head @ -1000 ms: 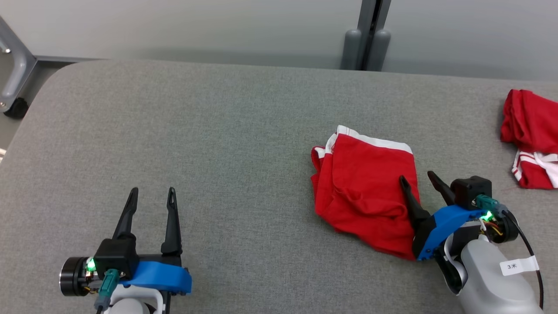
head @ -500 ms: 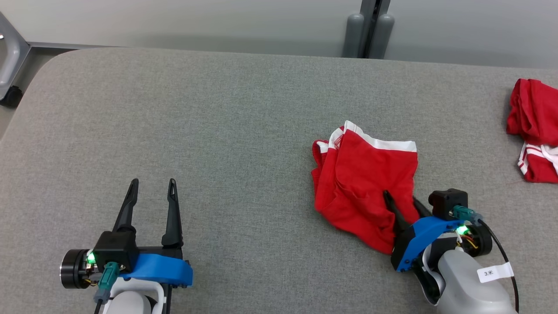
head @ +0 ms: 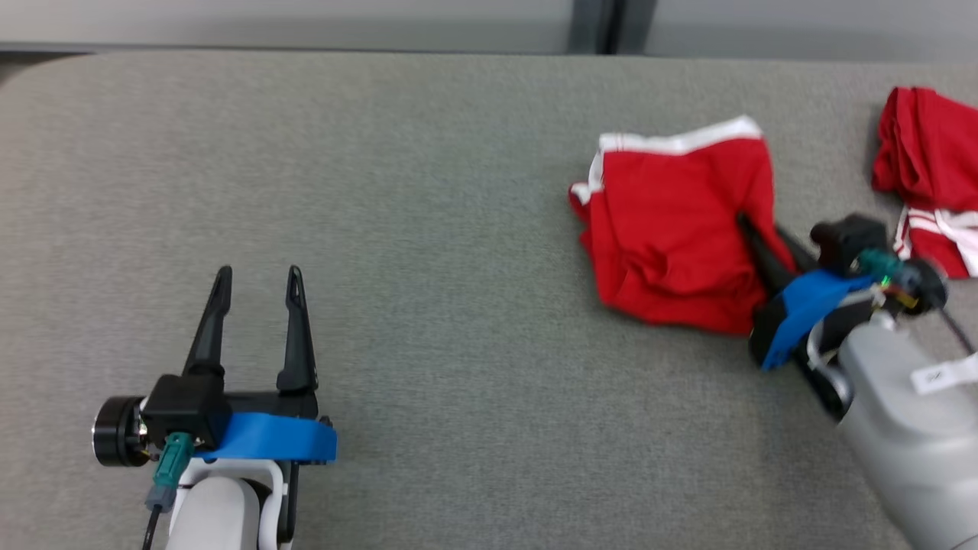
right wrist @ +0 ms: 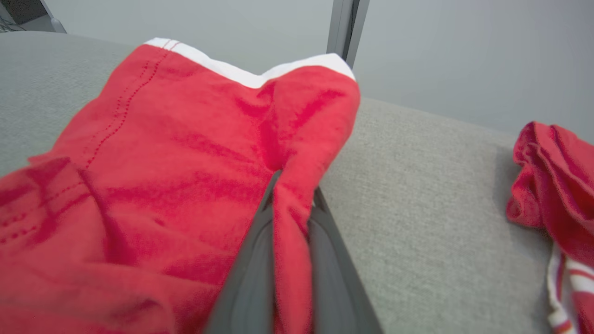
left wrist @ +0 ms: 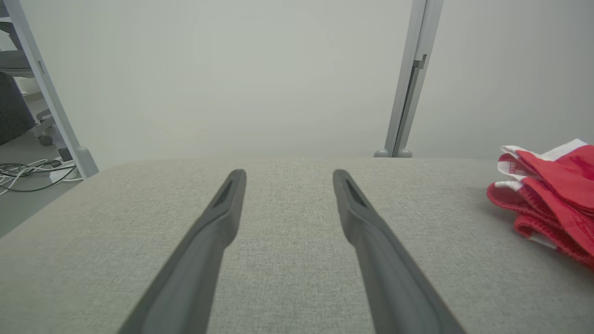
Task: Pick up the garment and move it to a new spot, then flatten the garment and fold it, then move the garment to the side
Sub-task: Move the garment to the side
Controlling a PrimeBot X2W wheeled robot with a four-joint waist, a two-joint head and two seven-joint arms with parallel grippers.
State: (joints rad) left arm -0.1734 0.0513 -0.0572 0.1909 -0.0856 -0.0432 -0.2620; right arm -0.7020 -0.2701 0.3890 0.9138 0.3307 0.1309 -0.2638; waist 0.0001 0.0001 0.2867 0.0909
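Head view: your right pincer [head: 752,229], wide a second ago, now clamps an edge of the red shorts [head: 672,229] on the counter [head: 458,191], so lifting can follow; blur smears its tips. Left wrist view: your left pincer [left wrist: 288,174] gapes empty, shorts well to its right. Right wrist view: cloth buries the closed fingertips.

Garment [head: 672,221] red w/ white band; 2nd garment [head: 924,145] red, white stripes; table [head: 420,191] grey.
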